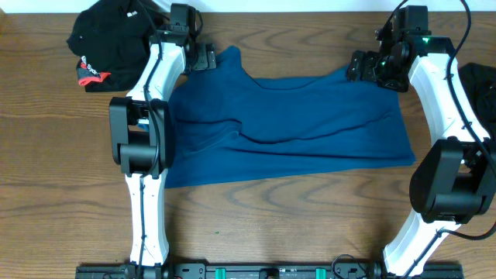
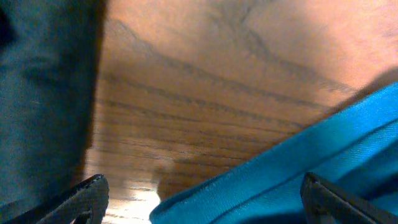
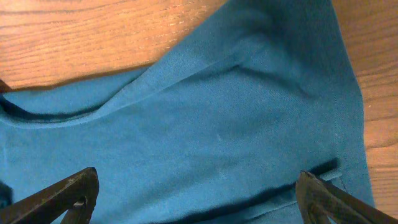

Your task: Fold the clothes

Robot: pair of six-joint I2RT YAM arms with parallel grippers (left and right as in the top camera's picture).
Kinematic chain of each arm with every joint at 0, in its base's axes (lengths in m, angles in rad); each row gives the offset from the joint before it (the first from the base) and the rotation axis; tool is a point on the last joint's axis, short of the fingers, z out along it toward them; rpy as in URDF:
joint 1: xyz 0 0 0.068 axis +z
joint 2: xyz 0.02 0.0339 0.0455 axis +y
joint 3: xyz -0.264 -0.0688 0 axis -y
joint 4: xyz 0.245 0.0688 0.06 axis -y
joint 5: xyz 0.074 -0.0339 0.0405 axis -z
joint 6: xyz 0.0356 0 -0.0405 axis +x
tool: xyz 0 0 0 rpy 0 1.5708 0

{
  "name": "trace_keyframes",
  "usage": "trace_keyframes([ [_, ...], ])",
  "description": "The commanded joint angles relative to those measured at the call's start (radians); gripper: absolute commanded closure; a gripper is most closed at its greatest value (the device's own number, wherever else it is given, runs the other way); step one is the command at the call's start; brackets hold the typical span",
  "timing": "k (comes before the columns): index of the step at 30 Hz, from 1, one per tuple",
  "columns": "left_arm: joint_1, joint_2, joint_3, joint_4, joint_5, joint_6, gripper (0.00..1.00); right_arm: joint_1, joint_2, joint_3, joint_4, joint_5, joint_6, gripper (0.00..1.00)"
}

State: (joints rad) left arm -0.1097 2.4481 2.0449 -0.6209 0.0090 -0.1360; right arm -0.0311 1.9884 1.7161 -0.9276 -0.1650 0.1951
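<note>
A blue shirt lies spread across the middle of the wooden table, partly folded with creases. My left gripper is open at its far left corner; the left wrist view shows the jaws wide apart over the blue hem, not closed on it. My right gripper is open at the shirt's far right corner; the right wrist view shows its jaws wide apart well above the blue cloth.
A black garment with a red and white patch lies bunched at the far left; its dark cloth fills the left of the left wrist view. Another dark item sits at the right edge.
</note>
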Motion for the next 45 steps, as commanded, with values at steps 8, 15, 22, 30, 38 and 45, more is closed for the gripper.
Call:
trace_keyframes([
  [8, 0.005, 0.035, 0.019, 0.002, 0.037, -0.050, 0.03, 0.007, 0.002, 0.024, -0.009, 0.013, -0.036, 0.01],
  [15, 0.005, 0.049, 0.019, 0.002, 0.050, -0.053, 0.22, 0.007, 0.002, 0.024, -0.008, 0.043, -0.036, 0.01],
  [22, 0.005, 0.051, 0.019, 0.002, 0.051, -0.053, 0.53, 0.006, 0.002, 0.024, -0.005, 0.046, -0.035, 0.01],
  [30, 0.005, 0.051, 0.019, 0.003, 0.051, -0.053, 0.71, 0.004, 0.039, 0.024, 0.086, 0.045, -0.007, 0.01],
  [38, 0.005, 0.051, 0.019, -0.006, 0.051, -0.053, 0.76, -0.013, 0.156, 0.024, 0.222, -0.005, 0.105, 0.01],
  [45, 0.005, 0.051, 0.019, -0.006, 0.051, -0.053, 0.76, -0.019, 0.211, 0.024, 0.319, -0.070, 0.215, 0.01],
])
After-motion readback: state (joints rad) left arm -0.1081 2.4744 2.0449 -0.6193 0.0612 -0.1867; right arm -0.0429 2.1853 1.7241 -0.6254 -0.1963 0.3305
